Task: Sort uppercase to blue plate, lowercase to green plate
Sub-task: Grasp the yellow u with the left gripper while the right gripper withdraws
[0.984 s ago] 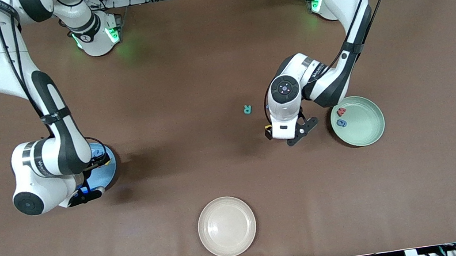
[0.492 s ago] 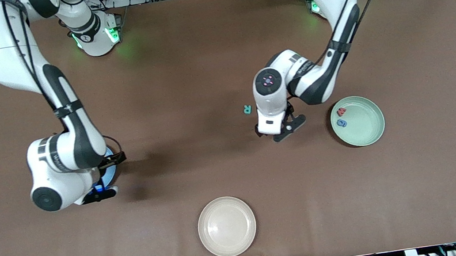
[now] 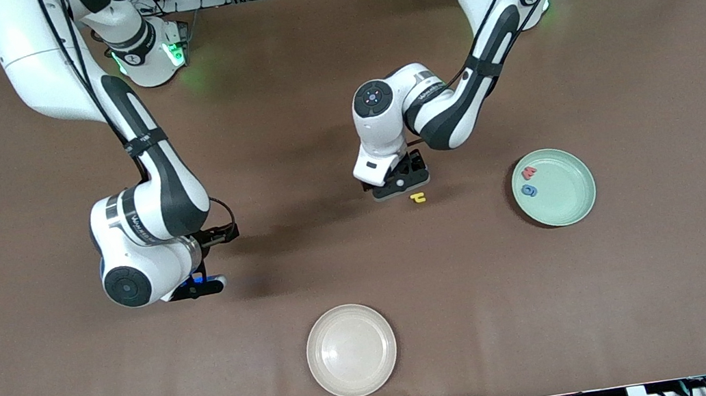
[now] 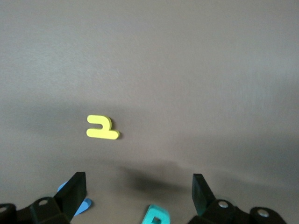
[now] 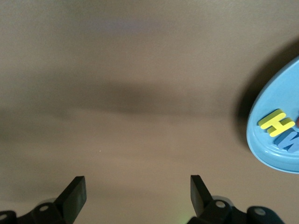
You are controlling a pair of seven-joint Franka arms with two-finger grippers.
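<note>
The left hand hung wide open and empty over the bench, just beside the yellow h. The right hand was open and empty too, well apart from the h.

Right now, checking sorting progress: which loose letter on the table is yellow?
The small lowercase h, lying near the left gripper. The teal letter and blue letter beside it differ in colour.

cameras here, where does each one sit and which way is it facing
Front view: high across the table, facing the bases; both arms show, left gripper beside the yellow h, right gripper open over bare table, green plate toward the left arm's end.
Left wrist view: on the left wrist, looking down past its open fingers at the yellow h and teal R.
Right wrist view: on the right wrist, looking down; fingers, blue plate.
Shared: front and left wrist both show the yellow h.
</note>
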